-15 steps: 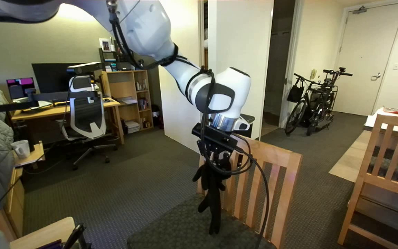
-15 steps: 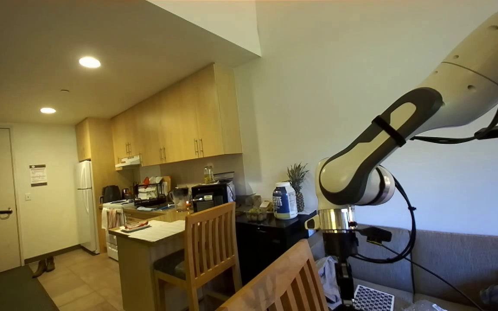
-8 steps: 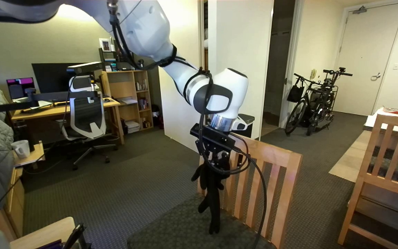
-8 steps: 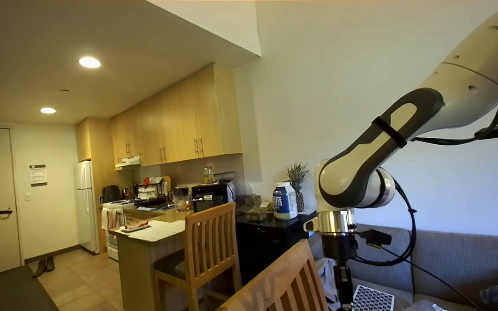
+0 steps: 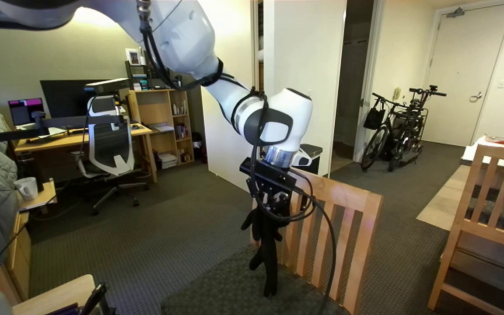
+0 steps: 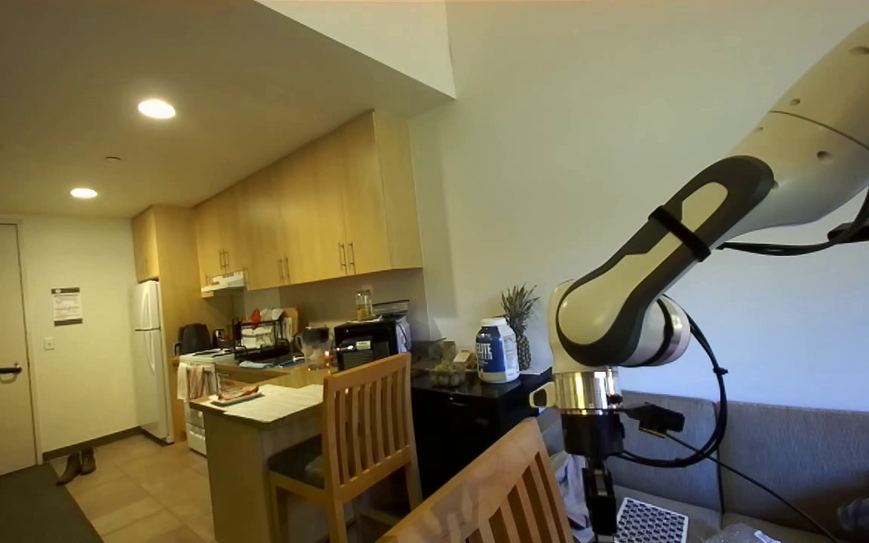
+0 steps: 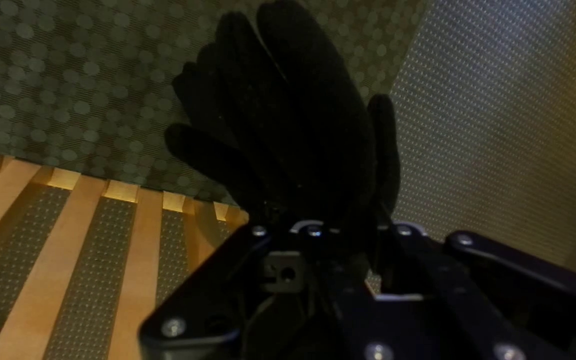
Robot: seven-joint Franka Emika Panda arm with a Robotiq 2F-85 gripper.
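My gripper (image 5: 274, 212) points down and is shut on black gloves (image 5: 269, 253), which hang from it with their fingers downward. In the wrist view the gloves (image 7: 298, 115) fan out beyond the jaws and cover the fingertips. Below them lies the dark dotted seat (image 7: 68, 90) of a wooden chair (image 5: 344, 192). The glove ends are low over this seat; whether they touch it I cannot tell. The chair's slatted back is close beside the gloves. In an exterior view the gripper (image 6: 600, 498) appears to the right of the chair back (image 6: 487, 498), and the gloves are out of sight there.
A cable (image 5: 333, 236) loops from the wrist down past the chair slats. Another wooden chair (image 5: 492, 218) stands at the right. A low wooden surface (image 5: 55, 297) with dark items is at the front left. A perforated white rack (image 6: 652, 520) lies near the grey sofa (image 6: 819, 452).
The wrist and gripper have shifted slightly left and a little downward in an exterior view, carrying the gloves along. The grip stays the same.
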